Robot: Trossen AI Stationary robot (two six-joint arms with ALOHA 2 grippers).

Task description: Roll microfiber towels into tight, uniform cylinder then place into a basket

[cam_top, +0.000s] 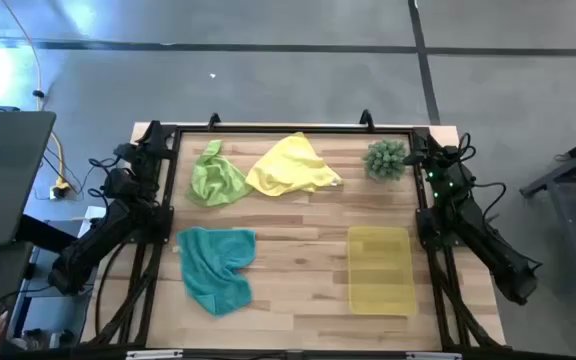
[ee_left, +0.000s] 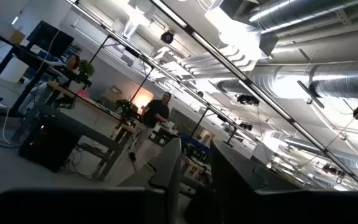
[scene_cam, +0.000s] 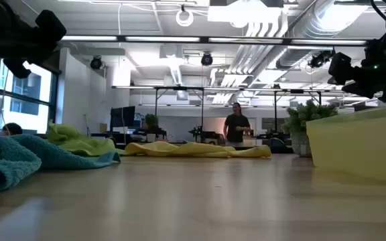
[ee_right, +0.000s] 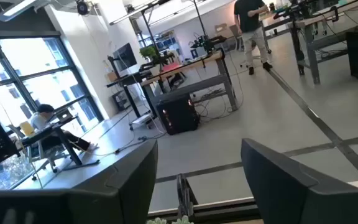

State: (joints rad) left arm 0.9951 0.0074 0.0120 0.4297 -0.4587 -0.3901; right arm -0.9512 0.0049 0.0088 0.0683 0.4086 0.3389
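- High view: overhead, straight down, covering the whole table [cam_top: 298, 215].
- Low view: tabletop height, level, close to the teal towel [scene_cam: 12, 161]; shares towels and basket [scene_cam: 360, 150] with high.
- Wrist views: angled outward into the room; both show a standing person [ee_left: 158, 111].

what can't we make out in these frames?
- Left hand: the left wrist view cuts its fingers at the bottom edge, and in the high view it is too small, so open or shut is unclear.
- Tray: the low view shows only its side wall; the inside is hidden.
- Teal towel: cut by the low view's left edge.
- Towels: absent from both wrist views, which face the room.
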